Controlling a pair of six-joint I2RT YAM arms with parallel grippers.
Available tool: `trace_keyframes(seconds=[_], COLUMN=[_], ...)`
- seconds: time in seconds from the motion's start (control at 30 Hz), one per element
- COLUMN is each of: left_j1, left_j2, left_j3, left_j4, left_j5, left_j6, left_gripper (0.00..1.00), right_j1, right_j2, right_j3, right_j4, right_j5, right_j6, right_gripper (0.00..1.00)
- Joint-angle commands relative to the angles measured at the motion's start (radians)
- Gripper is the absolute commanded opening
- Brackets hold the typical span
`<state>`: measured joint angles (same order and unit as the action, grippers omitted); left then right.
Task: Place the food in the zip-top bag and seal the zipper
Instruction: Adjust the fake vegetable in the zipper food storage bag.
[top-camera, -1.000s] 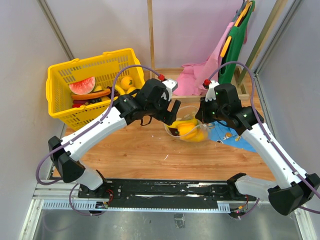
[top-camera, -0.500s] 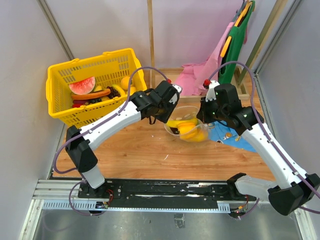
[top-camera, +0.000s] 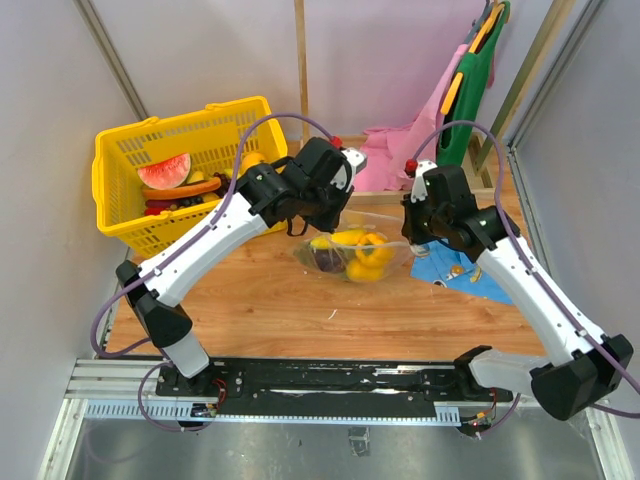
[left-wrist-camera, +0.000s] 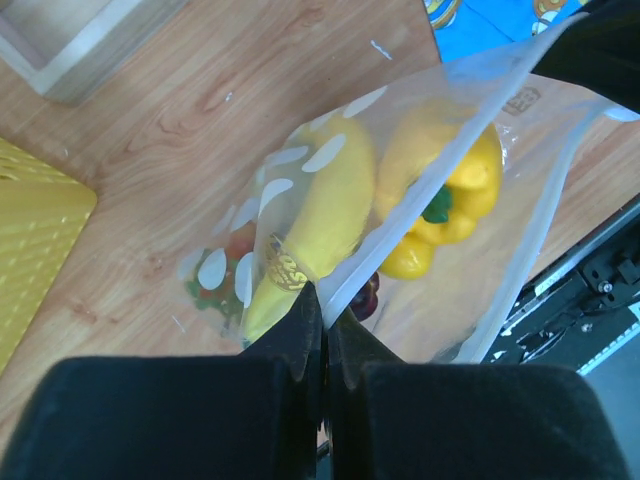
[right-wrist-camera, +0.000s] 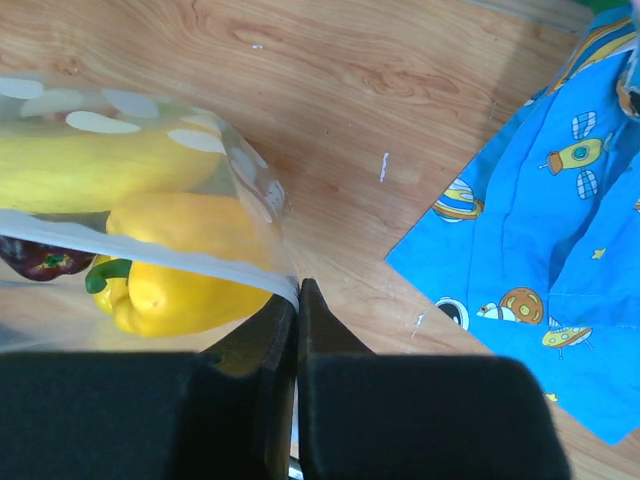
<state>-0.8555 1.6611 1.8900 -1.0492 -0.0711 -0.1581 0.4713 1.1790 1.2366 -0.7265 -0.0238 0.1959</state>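
Note:
The clear dotted zip-top bag (top-camera: 350, 250) hangs stretched between both arms above the table. Inside it I see a banana (left-wrist-camera: 315, 215), a yellow pepper (left-wrist-camera: 450, 195) and a dark purple piece (right-wrist-camera: 40, 262). The white zipper (left-wrist-camera: 420, 215) runs taut along its mouth edge. My left gripper (left-wrist-camera: 323, 300) is shut on one end of the zipper strip. At the other end my right gripper (right-wrist-camera: 297, 290) is shut on the zipper (right-wrist-camera: 150, 258). In the top view the left gripper (top-camera: 325, 215) and right gripper (top-camera: 412, 232) sit at opposite ends of the bag.
A yellow basket (top-camera: 125, 150) with watermelon and other toy food stands at the back left. A blue patterned cloth (top-camera: 465, 275) lies on the table under the right arm. Pink cloth (top-camera: 385, 160) and a green object are at the back right.
My left gripper shut on the zipper strip at the bag's left end. The bag is now held with its mouth edge taut between the two grippers, shifted left.

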Motion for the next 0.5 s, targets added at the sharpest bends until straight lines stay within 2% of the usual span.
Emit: trace_keyframes(seconds=[0.0, 0.13, 0.27, 0.37, 0.47], left_j1=[0.000, -0.001, 0.004, 0.016, 0.034], left_j2=[-0.020, -0.006, -0.006, -0.008, -0.017], left_j3=[-0.033, -0.073, -0.071, -0.066, -0.070], left_j4=[-0.033, -0.025, -0.018, -0.023, -0.022], left_j5=[0.002, -0.012, -0.027, -0.034, -0.035], left_j6=[-0.008, -0.024, -0.027, -0.027, -0.029], left_gripper=[0.00, 0.00, 0.00, 0.00, 0.00], right_j1=[-0.040, -0.040, -0.040, -0.040, -0.040], right_j2=[0.049, 0.050, 0.032, 0.016, 0.010], right_j3=[0.049, 0.069, 0.070, 0.061, 0.053], right_j4=[-0.035, -0.035, -0.055, -0.078, -0.104], right_j5=[-0.044, -0.105, -0.089, -0.077, -0.067], right_j6=[-0.017, -0.012, -0.028, -0.037, -0.043], right_gripper=[0.01, 0.03, 0.18, 0.21, 0.19])
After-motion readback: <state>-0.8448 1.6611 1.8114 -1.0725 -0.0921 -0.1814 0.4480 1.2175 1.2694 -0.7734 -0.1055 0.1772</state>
